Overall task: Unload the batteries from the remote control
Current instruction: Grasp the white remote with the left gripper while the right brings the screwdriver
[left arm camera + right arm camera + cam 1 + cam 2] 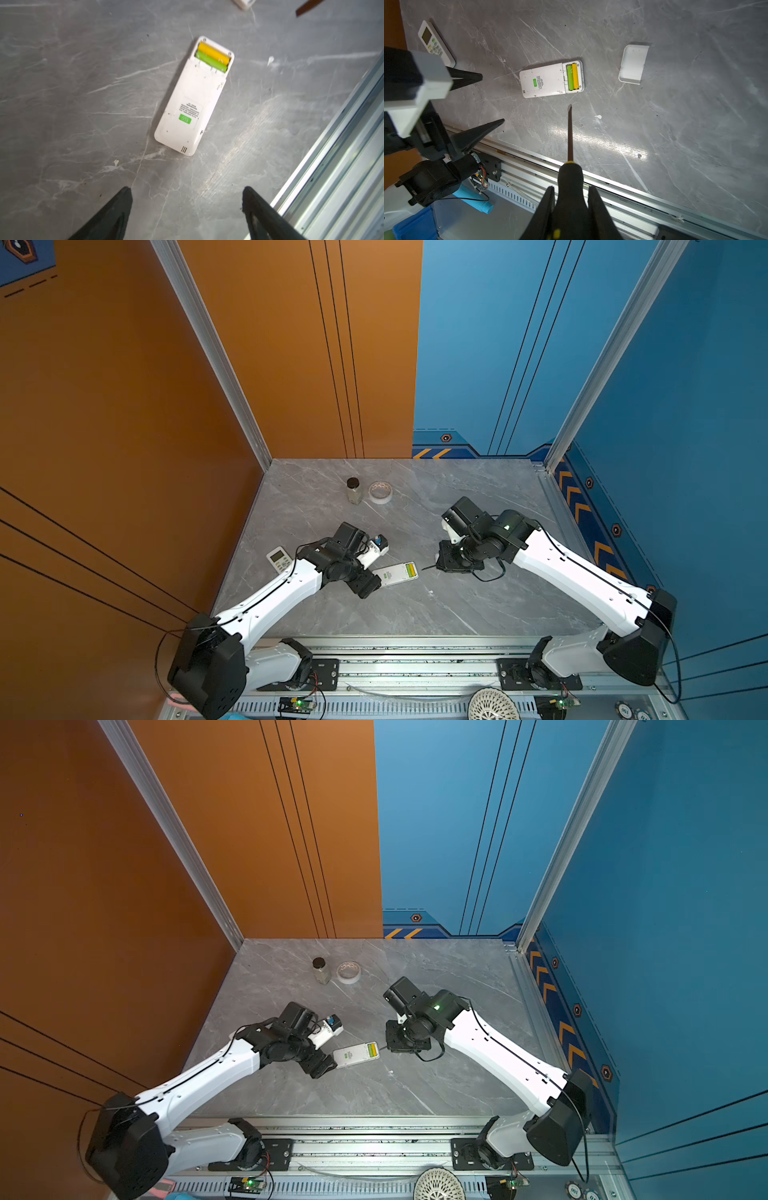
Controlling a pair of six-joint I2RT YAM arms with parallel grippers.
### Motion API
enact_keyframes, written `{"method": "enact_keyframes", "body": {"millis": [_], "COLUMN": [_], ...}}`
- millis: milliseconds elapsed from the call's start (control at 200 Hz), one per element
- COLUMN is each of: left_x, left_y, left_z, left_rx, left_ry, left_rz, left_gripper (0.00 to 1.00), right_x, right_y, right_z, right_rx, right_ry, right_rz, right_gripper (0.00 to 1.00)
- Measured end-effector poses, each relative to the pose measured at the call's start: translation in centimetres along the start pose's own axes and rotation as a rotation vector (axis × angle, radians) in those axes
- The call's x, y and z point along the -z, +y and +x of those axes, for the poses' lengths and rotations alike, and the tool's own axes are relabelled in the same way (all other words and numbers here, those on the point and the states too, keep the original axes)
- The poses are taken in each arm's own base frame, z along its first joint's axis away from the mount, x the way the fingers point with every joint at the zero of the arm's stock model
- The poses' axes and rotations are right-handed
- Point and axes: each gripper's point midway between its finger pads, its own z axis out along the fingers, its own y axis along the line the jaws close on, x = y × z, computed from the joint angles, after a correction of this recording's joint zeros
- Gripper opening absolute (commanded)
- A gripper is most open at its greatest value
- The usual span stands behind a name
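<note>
The white remote control point(395, 573) is lying face down in the middle of the tabletop point(415, 614), with its battery bay standing open at the right end. The green battery point(211, 61) and the yellow battery point(213, 53) are sitting in it side by side, though in both top views they are showing only as a thin coloured strip. The left gripper point(186, 189) is hovering just left of the remote, jaws spread wide with nothing between them. The right gripper point(571, 188) is clamping the black handle of a screwdriver point(570, 135), whose tip is pointing at the remote, close but not touching. The loose battery cover point(633, 63) is showing in full only in the right wrist view. A second remote point(279, 558) is peeking out on the left, partly covered by the left arm.
</note>
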Motion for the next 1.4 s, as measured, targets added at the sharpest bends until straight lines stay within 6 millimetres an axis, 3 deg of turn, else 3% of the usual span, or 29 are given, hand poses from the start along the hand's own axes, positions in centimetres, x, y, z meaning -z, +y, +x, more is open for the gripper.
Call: {"method": "enact_keyframes", "body": {"millis": [75,105,310,440,610,846,971,1161,1401], "left_x": [-1.5,-2.1,-5.4,-6.8,-7.2,-7.1,-7.4,-8.1,-8.0], "left_y": [0.2,0.3,1.0,1.2,0.6,-0.4,-0.5,-0.1,-0.3], "left_z": [0.3,0.4,-0.4,-1.9,-2.6,-1.1,-0.9,-1.0,-1.2], "left_rx": [-0.072,-0.096,-0.206,-0.251,-0.297,-0.311,-0.325,-0.336,-0.380], "left_ry": [0.037,0.047,0.097,0.086,0.059,0.065,0.077,0.087,0.052], "left_rz": [0.014,0.019,0.039,0.042,0.041,0.050,0.038,0.002,-0.076], "left_gripper": [0.85,0.90,0.87,0.73,0.71,0.77,0.69,0.44,0.35], "right_x": [-0.9,-1.3,-2.9,-3.3,-3.8,-3.8,-3.8,-3.9,-4.6], "right_y": [0.5,0.7,1.7,2.1,2.2,1.9,1.8,1.7,0.8], "right_z": [0.2,0.2,0.2,0.2,0.3,0.1,0.0,0.1,0.4], "right_rx": [-0.005,-0.007,-0.027,-0.047,-0.073,-0.092,-0.094,-0.094,-0.102], "right_ry": [0.017,0.023,0.017,0.003,0.004,-0.008,-0.011,-0.008,0.007], "right_rz": [0.007,0.010,0.024,0.020,0.031,0.046,0.049,0.053,0.083], "right_gripper": [0.00,0.00,0.00,0.00,0.00,0.00,0.00,0.00,0.00]}}
